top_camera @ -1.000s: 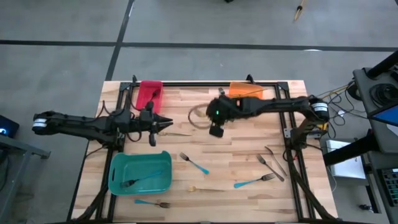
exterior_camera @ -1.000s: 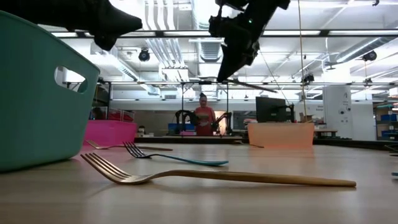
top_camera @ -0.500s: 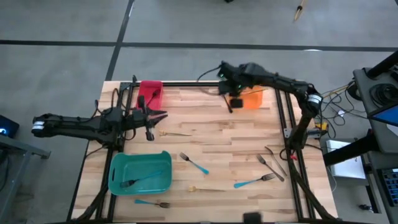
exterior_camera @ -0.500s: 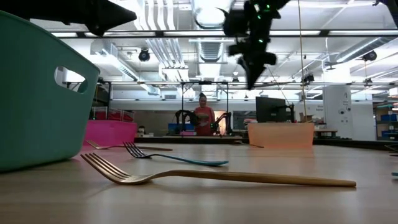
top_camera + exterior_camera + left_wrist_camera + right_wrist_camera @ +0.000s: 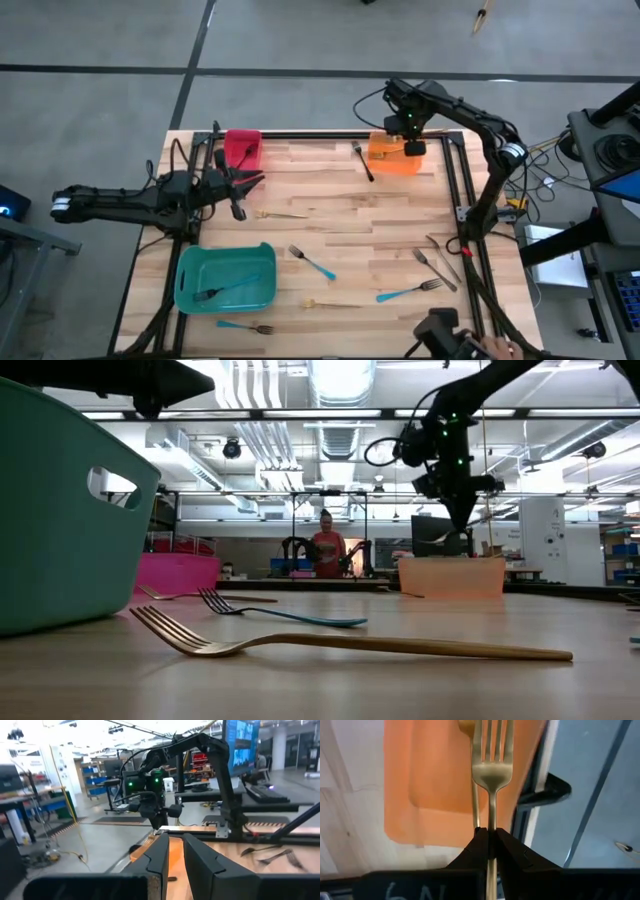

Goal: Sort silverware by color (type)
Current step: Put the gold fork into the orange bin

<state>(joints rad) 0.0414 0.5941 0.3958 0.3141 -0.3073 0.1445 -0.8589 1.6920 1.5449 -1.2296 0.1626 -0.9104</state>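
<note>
Right gripper (image 5: 490, 837) above orange bin (image 5: 394, 160), pinching gold fork (image 5: 491, 765); a second gold fork apparently lies inside. Left gripper (image 5: 252, 184) near red bin (image 5: 241, 150), jaws slightly parted, empty. Teal bin (image 5: 226, 277): one fork. Eight forks loose on table (image 5: 400, 225)

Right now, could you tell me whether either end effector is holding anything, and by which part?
The right end effector holds a gold fork by its neck, just below the tines, above the orange bin. The left end effector seems to hold nothing.

Gold fork (image 5: 492, 767) clamped roughly level; other forks (image 5: 410, 293) scattered flat.
</note>
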